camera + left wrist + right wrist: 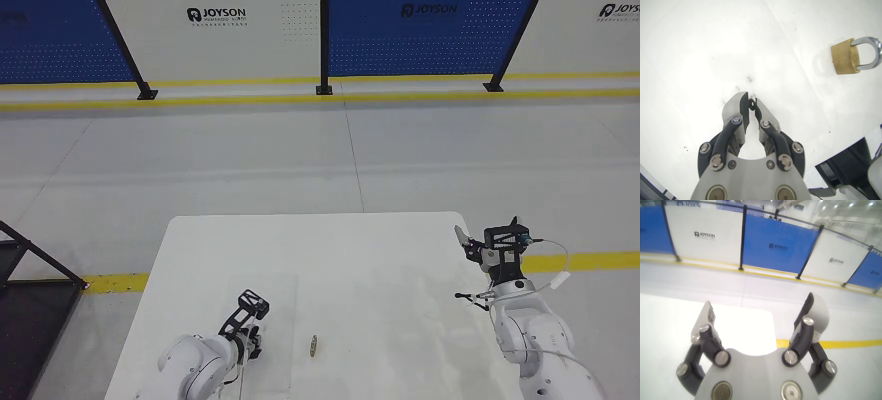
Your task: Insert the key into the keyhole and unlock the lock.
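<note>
Pinching a small dark key [752, 103] between black ribbed pads [743, 111], the left gripper [752, 102] is closed almost completely, its rounded grey metal fingers meeting at the tips just above the smooth white table [696, 56]. Of the key, just a looped end with a round hole shows; the rest is hidden between the pads, and whether it touches the tabletop cannot be told. The boxy brass padlock with a curved silver steel shackle [846, 56] lies flat on the table, ahead of those fingertips and off to the side facing the other arm, well apart from them. The far bend of its shackle is cut off at the edge, and its keyhole is not visible. The right gripper [759, 299] is spread wide and holds nothing, hanging over the table's rounded corner, far from the padlock. One key, one padlock and two grippers are visible.
</note>
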### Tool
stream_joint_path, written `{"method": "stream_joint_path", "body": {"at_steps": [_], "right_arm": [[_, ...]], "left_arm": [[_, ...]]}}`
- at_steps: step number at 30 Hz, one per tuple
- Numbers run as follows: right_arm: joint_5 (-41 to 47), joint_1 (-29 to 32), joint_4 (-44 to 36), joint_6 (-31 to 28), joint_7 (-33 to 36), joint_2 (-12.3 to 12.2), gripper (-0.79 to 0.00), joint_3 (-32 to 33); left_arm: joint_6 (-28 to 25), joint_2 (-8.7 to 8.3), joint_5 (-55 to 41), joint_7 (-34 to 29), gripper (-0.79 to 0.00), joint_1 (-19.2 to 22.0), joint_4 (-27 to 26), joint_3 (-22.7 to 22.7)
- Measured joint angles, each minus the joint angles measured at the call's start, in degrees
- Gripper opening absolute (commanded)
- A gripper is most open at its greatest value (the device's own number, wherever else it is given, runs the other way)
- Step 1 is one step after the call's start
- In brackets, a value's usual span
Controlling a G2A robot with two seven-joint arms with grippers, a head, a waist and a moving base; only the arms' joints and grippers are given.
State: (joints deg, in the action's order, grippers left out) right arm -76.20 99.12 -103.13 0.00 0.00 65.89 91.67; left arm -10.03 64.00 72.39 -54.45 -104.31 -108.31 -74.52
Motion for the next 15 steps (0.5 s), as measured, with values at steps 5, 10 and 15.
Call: {"method": "stream_joint_path", "body": {"at_steps": [5, 10, 15], "right_arm": [[0.00, 0.00, 0.00, 0.00, 0.00, 0.00, 0.000, 0.00], [0.00, 0.00, 0.00, 0.00, 0.00, 0.00, 0.000, 0.00], [0.00, 0.00, 0.00, 0.00, 0.00, 0.00, 0.000, 0.00]], "left_arm": [[0.77, -0.13, -0.90, 0.27, -0.785, -0.11, -0.53, -0.91], [0.98, -0.28, -1.61, 0.82, -0.785, -0.46, -1.23, -1.70], [1.14, -0.43, -2.20, 1.95, -0.785, -1.13, -2.19, -2.55]]}}
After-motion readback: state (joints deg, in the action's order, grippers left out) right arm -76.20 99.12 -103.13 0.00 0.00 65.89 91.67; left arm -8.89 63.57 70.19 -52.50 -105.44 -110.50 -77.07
